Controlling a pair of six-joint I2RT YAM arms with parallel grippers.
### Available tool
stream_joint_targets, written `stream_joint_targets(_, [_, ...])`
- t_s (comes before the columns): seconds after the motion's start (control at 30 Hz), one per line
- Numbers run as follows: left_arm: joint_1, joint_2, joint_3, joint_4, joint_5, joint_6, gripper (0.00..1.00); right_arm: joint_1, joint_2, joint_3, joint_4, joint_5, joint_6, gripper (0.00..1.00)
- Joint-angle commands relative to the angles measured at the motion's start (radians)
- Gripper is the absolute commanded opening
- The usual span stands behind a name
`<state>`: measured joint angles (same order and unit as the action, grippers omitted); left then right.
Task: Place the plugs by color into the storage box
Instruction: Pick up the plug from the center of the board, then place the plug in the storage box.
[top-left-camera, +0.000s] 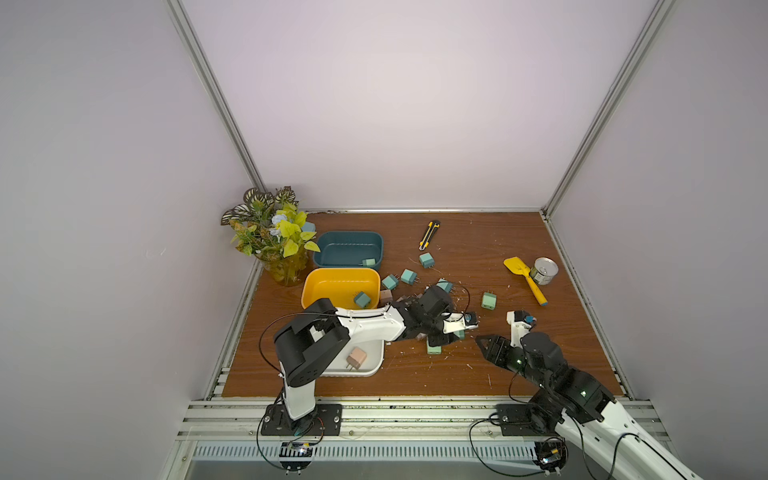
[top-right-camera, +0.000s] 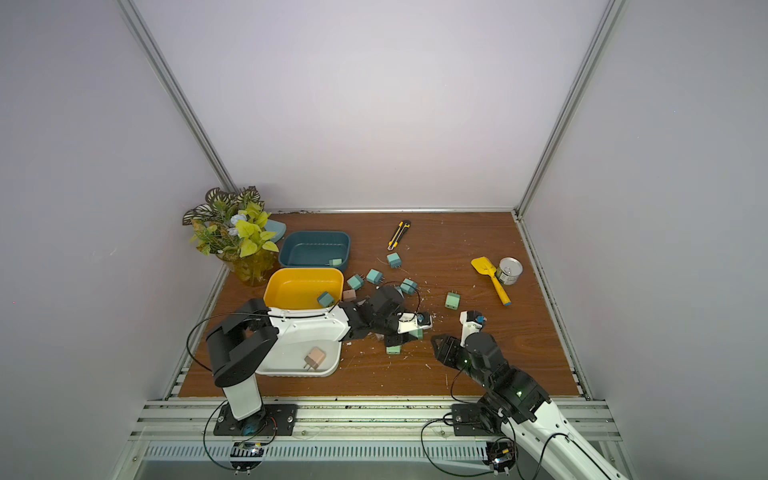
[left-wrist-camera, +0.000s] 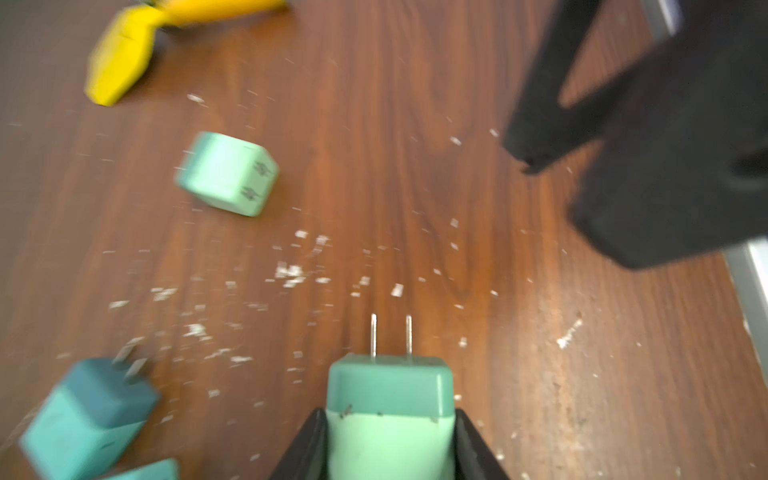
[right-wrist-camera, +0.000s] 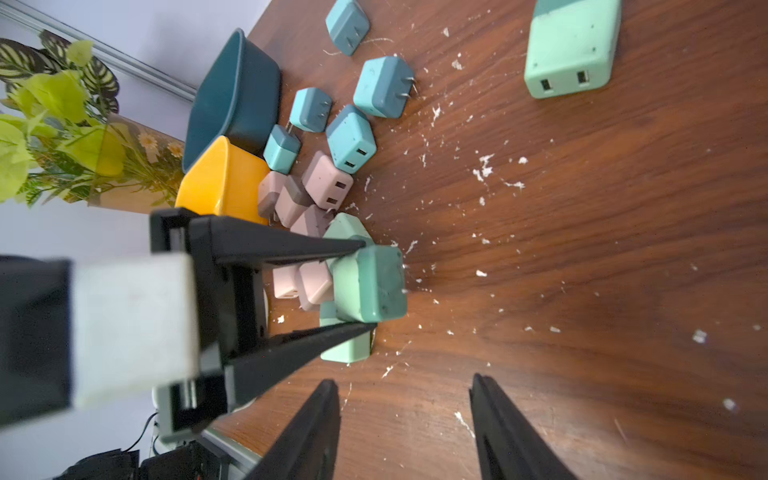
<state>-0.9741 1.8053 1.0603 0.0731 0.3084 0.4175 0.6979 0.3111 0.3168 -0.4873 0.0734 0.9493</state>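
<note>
The step in hand looks like the pick-up of one plug. The left gripper (right-wrist-camera: 368, 286) has its jaws clamped on two opposite sides of a mint green cube-shaped plastic plug (left-wrist-camera: 390, 399), prongs pointing away from the wrist, near the middle of the wooden desk (top-left-camera: 457, 374). Whether it is clear of the wood I cannot tell. The right gripper (right-wrist-camera: 403, 384) hangs near it, toward the front right corner, jaws partly apart with only bare wood between them. Three tubs stand along the left edge: a dark teal plastic tub (top-left-camera: 349, 233) at the back holding a mint plug (top-left-camera: 368, 262), a yellow plastic tub (top-left-camera: 340, 271) holding a teal-blue plug (top-left-camera: 361, 299), and a white plastic tub (top-left-camera: 374, 368) at the front holding a pink-tan plug (top-left-camera: 356, 357). So the next move probably calls for a lift and a carry to the dark teal tub. In the way are a second mint plug (right-wrist-camera: 347, 353) just beside the held one, a huddle of pink-tan plugs (right-wrist-camera: 324, 183) and teal-blue plugs (right-wrist-camera: 351, 137), and the yellow tub itself. Farther off are a leafy artificial plant (top-left-camera: 270, 237) in the back left corner, a yellow-and-black utility knife (top-left-camera: 429, 235) near the back edge, and a yellow toy shovel (top-left-camera: 525, 280) and a metal tin (top-left-camera: 544, 271) near the right edge. White flecks (left-wrist-camera: 291, 272) litter the wood.
</note>
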Motion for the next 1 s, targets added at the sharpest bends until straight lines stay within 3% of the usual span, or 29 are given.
stream_joint_targets(0.0, [0.045,-0.045,0.006,0.048,0.025,-0.066,0.32,-0.002,0.031,0.069,0.075,0.015,-0.028,0.56])
stream_joint_targets(0.3, [0.085,-0.095,0.015,0.017,-0.013,-0.115,0.32,-0.002,0.231,0.151,0.19,-0.041,-0.091,0.56])
stream_joint_targets(0.63, [0.259,-0.144,0.017,0.016,-0.093,-0.274,0.3,-0.002,0.406,0.267,0.357,-0.053,-0.153,0.56])
stream_joint_targets(0.97, [0.379,-0.192,0.042,0.011,-0.121,-0.258,0.3,0.0,0.692,0.443,0.464,-0.125,-0.231,0.56])
